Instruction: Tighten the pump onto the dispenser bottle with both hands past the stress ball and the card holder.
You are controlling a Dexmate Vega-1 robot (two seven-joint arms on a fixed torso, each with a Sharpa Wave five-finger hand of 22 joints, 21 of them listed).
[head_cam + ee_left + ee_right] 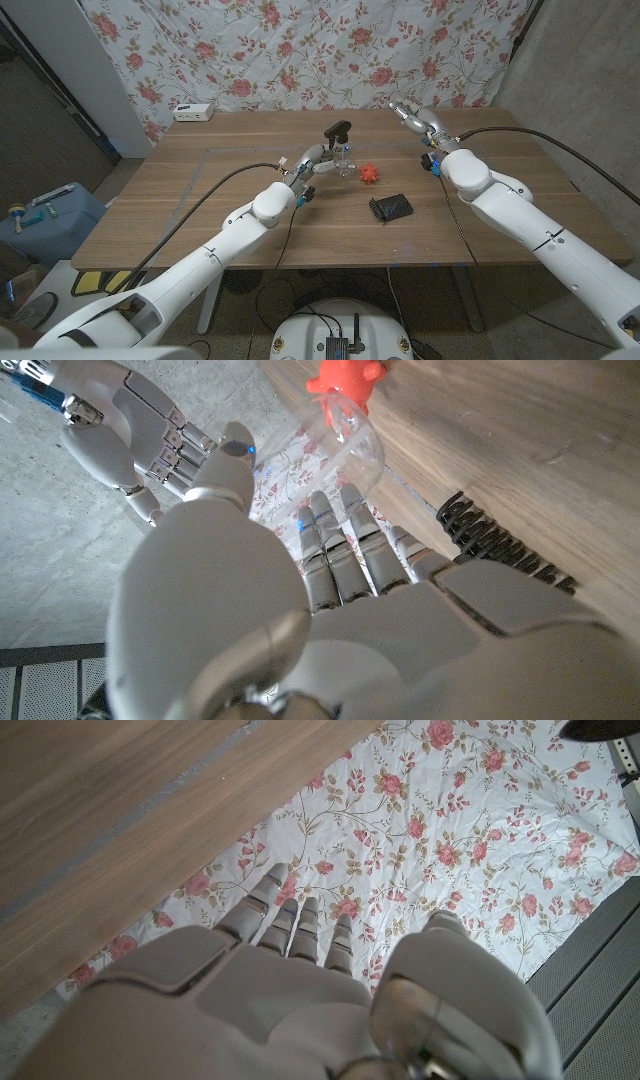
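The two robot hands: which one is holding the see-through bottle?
The left hand grips the clear dispenser bottle on the table near the red stress ball. The right hand is raised farther back, away from the bottle and holding nothing.

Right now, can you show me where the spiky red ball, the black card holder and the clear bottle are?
stress ball (pixel 371 172), head view, on its red middle.
card holder (pixel 391 208), head view, on its black top.
dispenser bottle (pixel 345 452), left wrist view, on its clear wall.

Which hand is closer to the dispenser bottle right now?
Left. The left hand grips the clear dispenser bottle, while the right hand is raised off to the side near the table's far edge, apart from it.
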